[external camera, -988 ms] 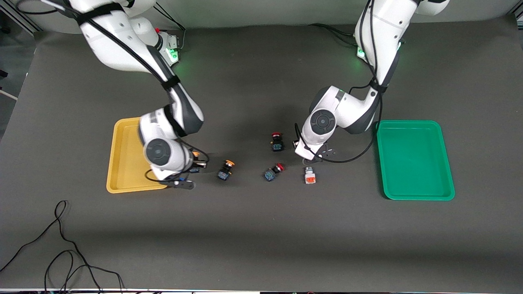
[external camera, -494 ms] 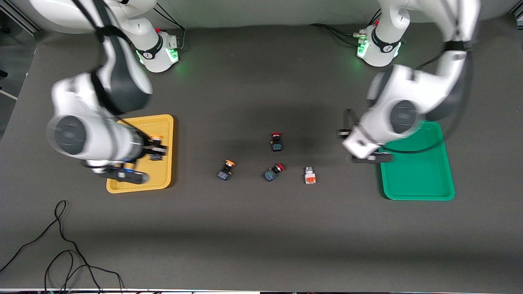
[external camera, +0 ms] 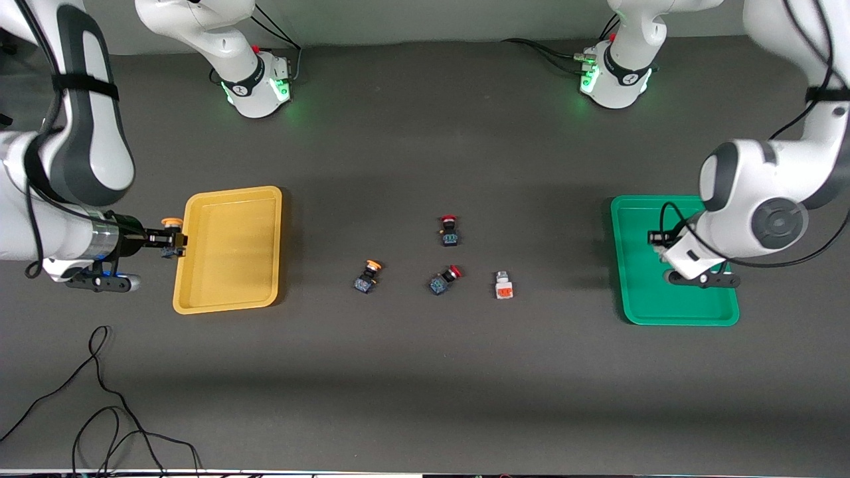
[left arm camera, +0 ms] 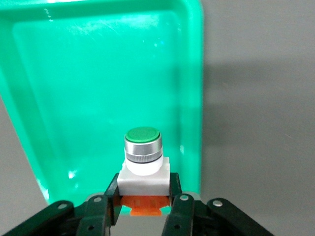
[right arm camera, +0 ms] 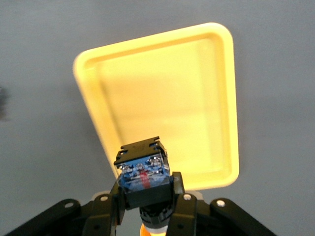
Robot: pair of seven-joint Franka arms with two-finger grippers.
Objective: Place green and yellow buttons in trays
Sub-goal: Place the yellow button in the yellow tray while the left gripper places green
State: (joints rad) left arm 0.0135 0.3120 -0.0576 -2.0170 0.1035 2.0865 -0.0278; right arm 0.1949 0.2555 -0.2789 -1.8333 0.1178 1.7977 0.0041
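Observation:
My right gripper (external camera: 174, 241) is shut on a yellow-capped dark button (external camera: 171, 224) and holds it in the air by the outer edge of the mustard yellow tray (external camera: 229, 302); in the right wrist view the button's blue underside (right arm camera: 142, 171) faces the tray (right arm camera: 162, 98). My left gripper (external camera: 657, 241) is shut on a green-tipped white-and-orange button (left arm camera: 143, 160) over the green tray (external camera: 641, 292), seen also in the left wrist view (left arm camera: 98, 88). A second yellow button (external camera: 367, 275) and a second white-and-orange button (external camera: 504, 285) lie on the table between the trays.
Two red-capped dark switches lie mid-table, one (external camera: 449, 230) farther from the front camera and one (external camera: 443, 279) between the two loose buttons. Black cables (external camera: 99, 405) trail on the table near the front edge at the right arm's end.
Both arms swung outward from the middle of the table, each carrying its button. The right gripper crossed the yellow tray to its outer edge; the left gripper moved over the green tray.

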